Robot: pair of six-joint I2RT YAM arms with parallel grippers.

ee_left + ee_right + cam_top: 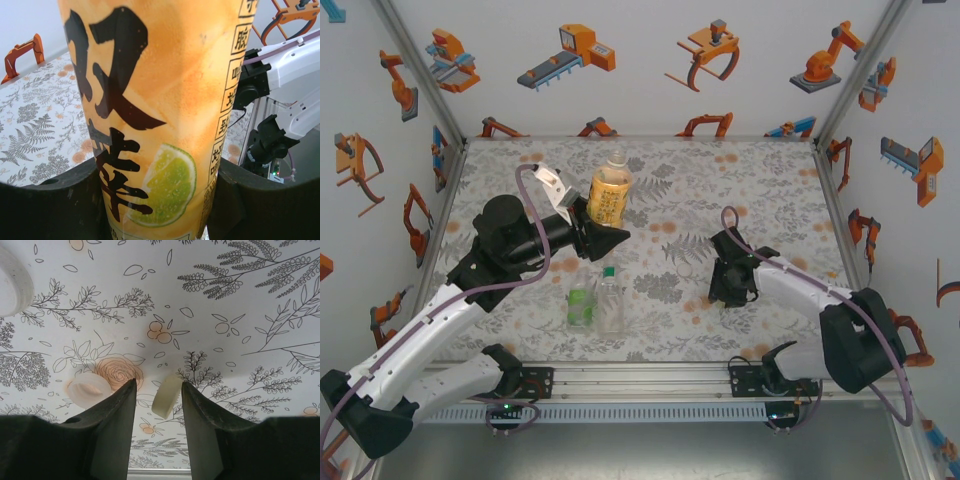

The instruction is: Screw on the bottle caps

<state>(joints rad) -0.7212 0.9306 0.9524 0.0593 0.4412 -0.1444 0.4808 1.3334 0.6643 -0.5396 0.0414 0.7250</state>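
My left gripper [595,222] [160,200] is shut on the amber bottle [610,190] [165,90], held upright above the table; its yellow label shows dark characters and a lime slice, and its neck looks uncapped. My right gripper [728,290] [157,382] points down at the table, open. A yellowish cap [167,396] stands tilted on edge between its fingers, against the right one, with a gap to the left one. A translucent white cap [89,389] lies just outside the left finger. The clear bottle [610,305] wears a green cap [609,271]; the green-tinted bottle [581,303] stands beside it.
A floral cloth [760,190] covers the table. Printed walls and aluminium posts [840,120] close in the sides and back. A rail [640,380] runs along the near edge. A pale round rim [12,282] lies at the far left of the right wrist view.
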